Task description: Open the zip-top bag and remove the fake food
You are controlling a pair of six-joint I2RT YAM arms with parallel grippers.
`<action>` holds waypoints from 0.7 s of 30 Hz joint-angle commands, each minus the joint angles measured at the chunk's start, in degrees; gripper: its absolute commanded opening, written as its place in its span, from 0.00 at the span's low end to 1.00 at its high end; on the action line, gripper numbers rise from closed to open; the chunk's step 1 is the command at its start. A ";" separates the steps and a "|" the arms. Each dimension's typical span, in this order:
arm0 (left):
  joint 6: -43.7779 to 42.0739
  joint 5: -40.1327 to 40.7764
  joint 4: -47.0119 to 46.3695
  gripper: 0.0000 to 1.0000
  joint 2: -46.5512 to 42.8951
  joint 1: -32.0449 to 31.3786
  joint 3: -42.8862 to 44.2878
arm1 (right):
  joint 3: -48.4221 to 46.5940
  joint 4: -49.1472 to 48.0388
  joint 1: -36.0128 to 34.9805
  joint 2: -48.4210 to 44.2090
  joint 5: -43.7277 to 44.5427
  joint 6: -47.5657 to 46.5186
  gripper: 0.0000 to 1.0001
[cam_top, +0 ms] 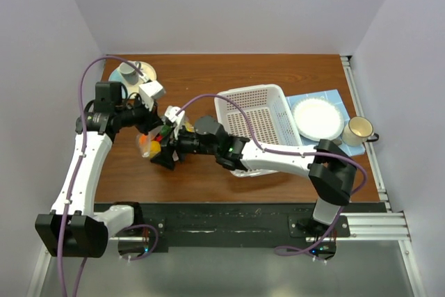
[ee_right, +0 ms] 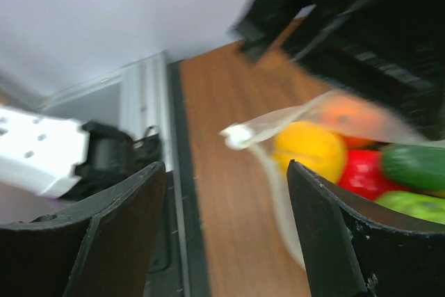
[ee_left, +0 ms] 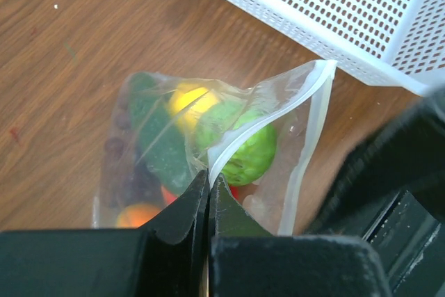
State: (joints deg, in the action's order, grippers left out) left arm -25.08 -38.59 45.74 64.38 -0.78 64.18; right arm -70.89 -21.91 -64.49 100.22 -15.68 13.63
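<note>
The zip-top bag [ee_left: 292,137] is held up by its rim with its mouth pulled open. It also shows in the top view [cam_top: 154,142]. My left gripper [ee_left: 208,175] is shut on the bag's white zip rim. Inside the bag are a green round fruit [ee_left: 247,147], a yellow lemon [ee_left: 189,99], a dark green cucumber [ee_left: 158,137], an orange [ee_left: 135,215] and dim purple grapes [ee_left: 117,149]. My right gripper [ee_right: 226,165] is open and empty, right at the bag's mouth [ee_right: 274,130]. Ahead of it lie the lemon [ee_right: 309,147], a red fruit [ee_right: 361,172] and the cucumber [ee_right: 417,163].
A white perforated basket [cam_top: 254,113] stands just right of the bag. A white plate [cam_top: 318,117] on a blue cloth and a mug [cam_top: 358,130] are at the far right. A cup on a saucer [cam_top: 131,71] is at the back left.
</note>
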 commanded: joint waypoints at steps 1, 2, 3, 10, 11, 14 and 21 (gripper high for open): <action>-0.14 -4.65 0.84 0.00 -0.31 -0.37 2.87 | -2.58 2.49 0.68 0.76 9.61 -5.71 0.76; -0.40 -4.65 1.19 0.00 -0.39 -0.28 3.05 | -2.32 2.66 0.68 0.94 12.05 -6.67 0.76; -1.10 -4.65 1.63 0.00 -0.66 -0.28 3.31 | -1.97 2.58 0.85 1.02 13.38 -7.03 0.76; -2.60 -5.44 4.19 0.00 -0.92 -0.28 5.16 | -0.12 1.43 3.14 2.08 17.61 -6.60 0.76; -2.52 -5.97 4.10 0.00 -1.01 -0.28 5.34 | -0.12 1.61 3.14 2.43 17.96 -6.77 0.76; -2.52 -7.46 4.80 0.00 -0.84 -0.28 5.78 | 0.31 2.31 3.14 2.87 20.77 -7.04 0.76; -8.22 -12.38 10.94 0.00 -0.13 -0.28 7.53 | 3.22 3.36 3.14 3.39 26.67 -7.39 0.77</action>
State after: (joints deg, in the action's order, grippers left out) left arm -28.97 -44.66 53.12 64.58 -0.84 68.07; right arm -69.19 -19.46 -61.41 102.94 6.13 7.35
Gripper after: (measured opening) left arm 0.020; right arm 0.768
